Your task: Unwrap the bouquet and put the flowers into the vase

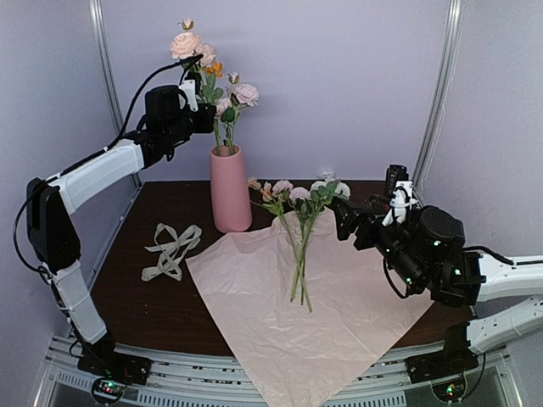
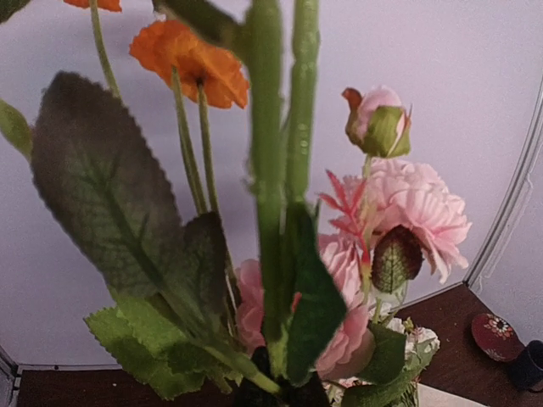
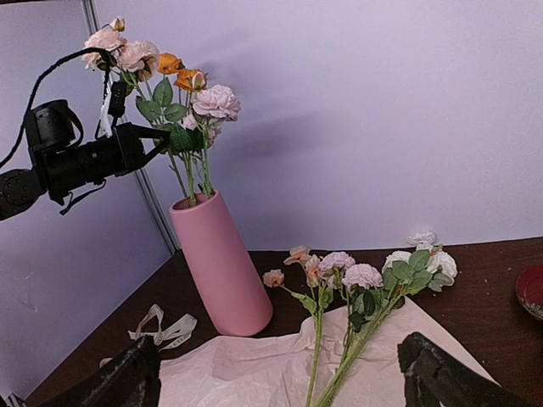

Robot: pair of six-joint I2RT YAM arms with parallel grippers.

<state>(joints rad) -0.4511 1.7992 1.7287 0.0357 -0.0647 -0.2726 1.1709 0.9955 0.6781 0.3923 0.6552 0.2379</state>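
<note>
The pink vase [image 1: 230, 191] [image 3: 216, 263] stands at the back of the table with several flowers [image 1: 212, 68] [image 3: 182, 106] in it. High above its mouth, my left gripper [image 1: 199, 100] [image 2: 280, 392] is shut on their green stems [image 2: 276, 170]. The bouquet lies unwrapped: its pink paper [image 1: 288, 314] [image 3: 254, 373] is spread flat, with a few more flowers [image 1: 301, 225] [image 3: 356, 292] on it, blooms toward the wall. My right gripper [image 1: 349, 222] [image 3: 284, 386] stands wide open just right of those flowers, holding nothing.
A cream ribbon [image 1: 172, 248] [image 3: 161, 326] lies loose on the dark table left of the paper. A red dish [image 2: 496, 335] [image 3: 530, 288] and a dark blue cup [image 2: 528, 365] sit at the far right. The paper's front corner hangs over the table's near edge.
</note>
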